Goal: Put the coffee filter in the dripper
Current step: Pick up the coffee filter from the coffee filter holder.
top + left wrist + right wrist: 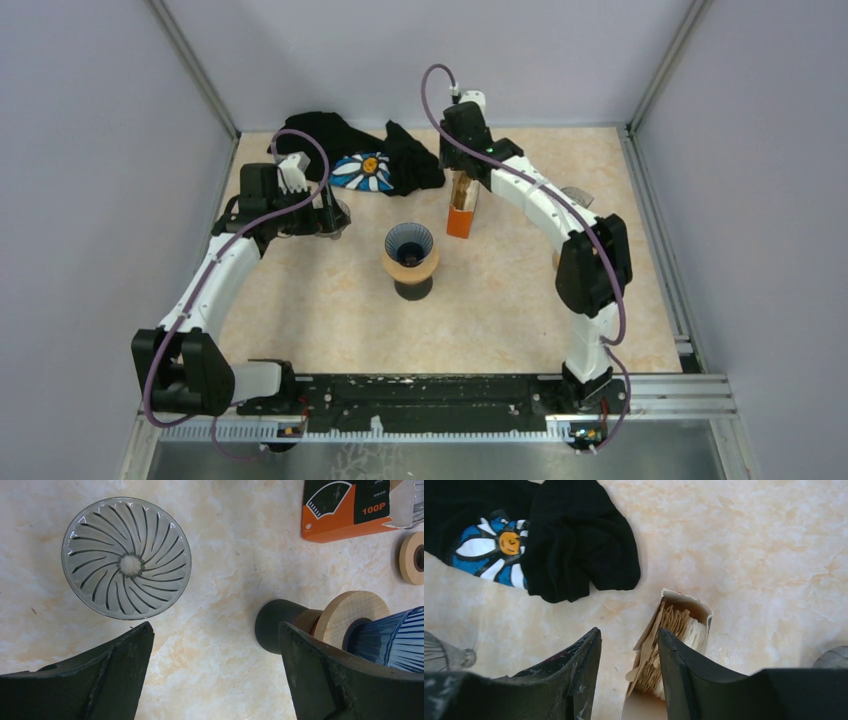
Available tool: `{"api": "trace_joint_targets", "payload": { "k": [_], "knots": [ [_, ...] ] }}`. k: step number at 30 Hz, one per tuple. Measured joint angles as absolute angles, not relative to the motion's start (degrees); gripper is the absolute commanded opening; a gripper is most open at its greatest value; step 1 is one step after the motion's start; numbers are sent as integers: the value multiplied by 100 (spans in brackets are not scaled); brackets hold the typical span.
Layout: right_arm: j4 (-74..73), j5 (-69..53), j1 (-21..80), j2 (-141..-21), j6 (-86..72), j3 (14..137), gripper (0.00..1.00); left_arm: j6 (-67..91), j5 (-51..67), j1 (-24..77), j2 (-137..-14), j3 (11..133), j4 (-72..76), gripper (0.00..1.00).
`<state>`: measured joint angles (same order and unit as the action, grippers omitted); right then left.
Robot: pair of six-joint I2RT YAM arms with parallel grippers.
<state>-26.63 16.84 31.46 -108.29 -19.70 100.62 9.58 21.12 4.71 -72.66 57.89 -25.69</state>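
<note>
An orange filter box point(460, 212) stands open behind the table's middle. In the right wrist view it point(684, 611) holds a stack of brown paper filters point(670, 626). My right gripper point(629, 636) is open just above it. One finger point(684, 665) lies over the filters, the other point(579, 665) is outside the box's left flap. A blue striped dripper point(409, 242) sits on a wooden collar and black base. It also shows in the left wrist view point(392, 637). A clear glass dripper point(126, 557) lies on the table. My left gripper point(215, 635) is open and empty beside it.
A black cloth with a blue and white daisy point(365, 160) lies at the back. A loose wooden ring point(412, 557) lies right of the box in the left wrist view. A small clear object point(580, 197) lies by the right arm. Grey walls enclose the table.
</note>
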Motion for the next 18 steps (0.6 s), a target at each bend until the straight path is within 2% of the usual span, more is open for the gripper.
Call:
{"api": "trace_joint_targets", "payload": {
  "k": [9, 18],
  "knots": [
    [-2906, 2130, 3173, -11319, -1955, 10254, 31, 958, 2128, 471, -7266, 5789, -2569, 99],
    [-3004, 2265, 3173, -11371, -1953, 10289, 5, 958, 2132, 471, -7269, 5789, -2569, 99]
  ]
}}
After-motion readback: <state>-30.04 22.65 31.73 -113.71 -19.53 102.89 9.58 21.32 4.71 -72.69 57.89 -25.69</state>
